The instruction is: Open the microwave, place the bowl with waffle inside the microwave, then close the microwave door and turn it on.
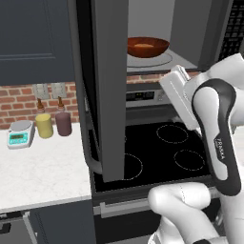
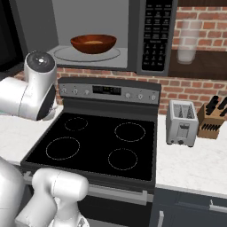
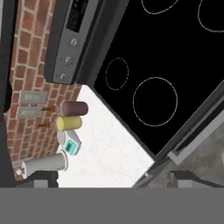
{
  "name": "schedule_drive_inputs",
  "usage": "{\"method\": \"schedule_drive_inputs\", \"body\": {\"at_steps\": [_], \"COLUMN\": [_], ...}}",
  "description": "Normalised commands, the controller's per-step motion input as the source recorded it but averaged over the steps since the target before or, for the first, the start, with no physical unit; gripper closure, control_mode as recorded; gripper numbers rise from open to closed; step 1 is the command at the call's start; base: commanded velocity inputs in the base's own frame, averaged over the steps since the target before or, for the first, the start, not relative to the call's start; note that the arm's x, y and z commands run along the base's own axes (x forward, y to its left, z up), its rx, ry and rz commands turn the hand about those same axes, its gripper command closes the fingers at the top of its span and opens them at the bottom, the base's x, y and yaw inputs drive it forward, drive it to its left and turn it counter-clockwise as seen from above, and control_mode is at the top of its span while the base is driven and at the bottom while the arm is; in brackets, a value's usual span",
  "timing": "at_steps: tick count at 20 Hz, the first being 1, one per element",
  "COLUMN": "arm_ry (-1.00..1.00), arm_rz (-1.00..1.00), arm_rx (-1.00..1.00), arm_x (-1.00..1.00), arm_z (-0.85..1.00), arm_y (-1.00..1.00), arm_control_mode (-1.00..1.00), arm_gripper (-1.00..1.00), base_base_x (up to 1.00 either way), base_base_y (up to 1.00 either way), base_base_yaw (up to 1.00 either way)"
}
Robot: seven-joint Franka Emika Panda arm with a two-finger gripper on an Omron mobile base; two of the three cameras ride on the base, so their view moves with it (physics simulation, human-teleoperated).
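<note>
Microwave [image 2: 93, 35]: mounted above the stove, cavity open to the room, black keypad [image 2: 156, 33] on its right side.
Microwave door [image 1: 110, 86]: swung wide open, standing edge-on toward the left base camera, over the left part of the cooktop.
Bowl [image 2: 93, 43]: reddish-brown, sits on the round glass turntable [image 2: 86, 54] inside the cavity; in the left base view it shows past the door's edge [image 1: 147, 46].
Waffle [image 2: 93, 42]: golden-tan, lies in the middle of the bowl.
Gripper [image 3: 113, 178]: jaws spread wide, two dark tips at the bottom of the hand view, nothing between them; the hand looks down over the left counter edge and stove front.
Stove [image 2: 99, 142]: black glass cooktop with four ringed burners, bare.
Left counter [image 1: 43, 167]: yellow bottle [image 1: 44, 125] and maroon bottle [image 1: 63, 123] side by side near the brick wall, a small scale [image 1: 20, 133] left of them.
Right counter [image 2: 195, 164]: silver toaster [image 2: 181, 123] just beside the stove, knife block [image 2: 213, 119] to its right.
</note>
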Motion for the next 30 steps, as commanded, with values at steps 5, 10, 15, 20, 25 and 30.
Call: {"method": "schedule_drive_inputs", "body": {"at_steps": [5, 10, 15, 20, 25, 30], "arm_ry": [0.03, 0.00, -0.05, -0.17, -0.27, -0.29], "arm_rz": [0.16, 0.17, 0.10, 0.07, 0.06, 0.02], "arm_rx": [-0.01, -0.01, 0.00, -0.04, -0.14, -0.21], "arm_x": [-0.02, 0.00, 0.00, 0.00, 0.00, -0.08], "arm_z": [-0.81, -0.53, -0.49, -0.48, -0.43, -0.09], "arm_y": [0.73, 0.58, 0.36, 0.37, 0.49, 0.44], "arm_control_mode": [-1.00, -1.00, -1.00, -1.00, -1.00, -1.00], "arm_gripper": [1.00, 1.00, 1.00, 1.00, 1.00, 1.00], "base_base_x": [0.00, 0.00, 0.00, 0.00, 0.00, 0.00], "base_base_y": [0.00, 0.00, 0.00, 0.00, 0.00, 0.00], "base_base_yaw": [0.00, 0.00, 0.00, 0.00, 0.00, 0.00]}}
